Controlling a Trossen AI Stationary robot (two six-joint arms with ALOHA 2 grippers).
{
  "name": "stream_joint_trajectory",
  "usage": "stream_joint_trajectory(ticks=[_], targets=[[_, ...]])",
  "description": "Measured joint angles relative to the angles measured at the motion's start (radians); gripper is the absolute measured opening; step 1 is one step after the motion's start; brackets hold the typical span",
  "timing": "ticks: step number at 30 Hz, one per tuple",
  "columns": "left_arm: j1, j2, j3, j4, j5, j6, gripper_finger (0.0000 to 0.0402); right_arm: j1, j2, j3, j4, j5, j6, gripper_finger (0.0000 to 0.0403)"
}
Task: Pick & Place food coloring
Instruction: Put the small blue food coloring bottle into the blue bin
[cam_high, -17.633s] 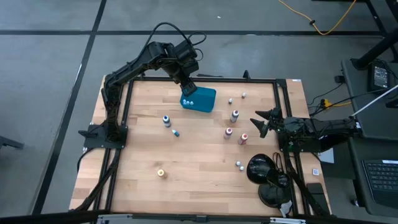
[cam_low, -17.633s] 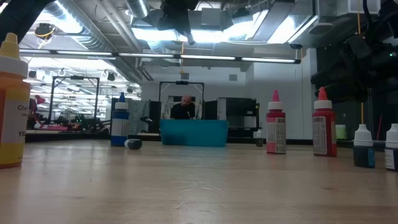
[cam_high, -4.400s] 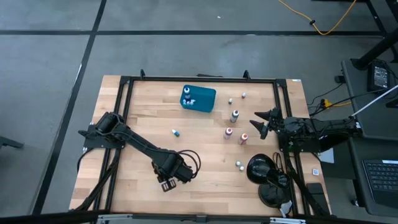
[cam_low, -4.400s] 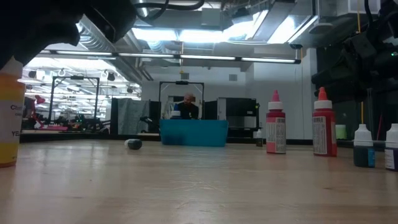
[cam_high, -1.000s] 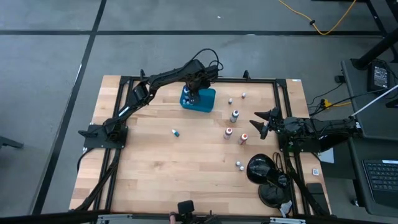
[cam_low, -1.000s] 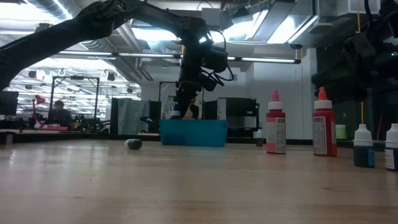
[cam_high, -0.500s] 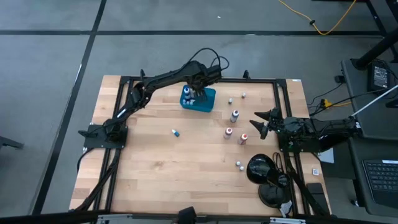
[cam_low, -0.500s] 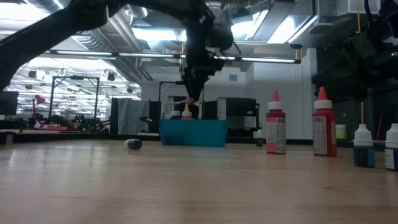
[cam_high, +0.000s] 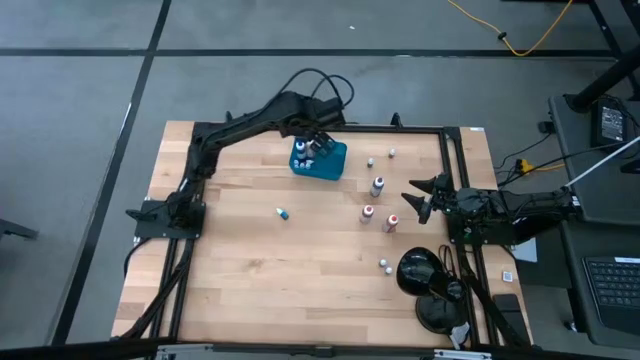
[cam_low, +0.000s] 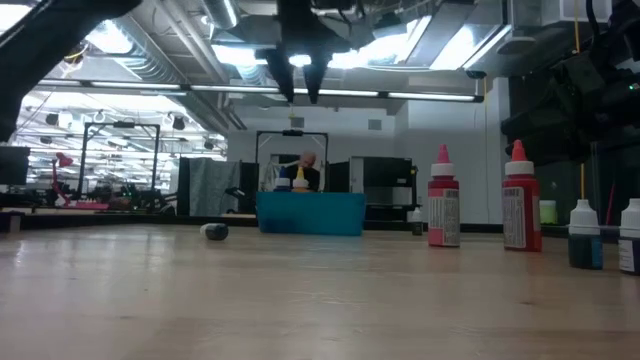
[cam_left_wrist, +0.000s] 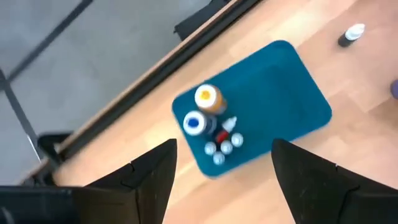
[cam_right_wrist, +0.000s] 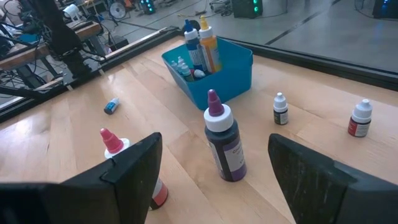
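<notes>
The teal tray stands at the table's far middle. At one end of it stand an orange food coloring bottle, a blue-capped bottle and several tiny vials. My left gripper hangs open well above the tray, fingers pointing down, with nothing between them. More bottles stand on the wood: a purple one, two red ones and small white-capped vials. A small blue vial lies on its side. My right gripper waits open at the right edge.
A black round object sits at the near right corner, by the right arm's base. A black metal frame runs along the table's edges. Bare wood spreads over the near left part of the table.
My left gripper has opened and let go of the orange bottle inside the tray. It has then risen well above the tray while rolling about its own axis. The orange bottle stays upright in the tray beside the blue-capped one.
</notes>
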Motion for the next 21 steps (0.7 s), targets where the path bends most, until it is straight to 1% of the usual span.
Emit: stream_joint_trajectory(ticks=[3,6,9,15,19,21], targets=[[-0.015,-0.044,-0.001,-0.051,-0.017,-0.131,0.0254,0.000,0.000,0.000,0.000,0.000,0.000,0.0294],[-0.034,-0.101,-0.040,-0.048,-0.039,-0.291,0.0254,0.000,0.000,0.000,0.000,0.000,0.000,0.0294],[-0.058,-0.131,-0.075,-0.042,-0.066,-0.445,0.0254,0.000,0.000,0.000,0.000,0.000,0.000,0.0294],[-0.121,-0.164,-0.189,-0.044,-0.018,-0.767,0.0253,0.000,0.000,0.000,0.000,0.000,0.000,0.0294],[-0.195,-0.173,-0.277,-0.044,-0.011,-1.003,0.0253,0.000,0.000,0.000,0.000,0.000,0.000,0.0294],[-0.238,-0.173,-0.324,-0.043,0.010,-1.118,0.0253,0.000,0.000,0.000,0.000,0.000,0.000,0.0294]])
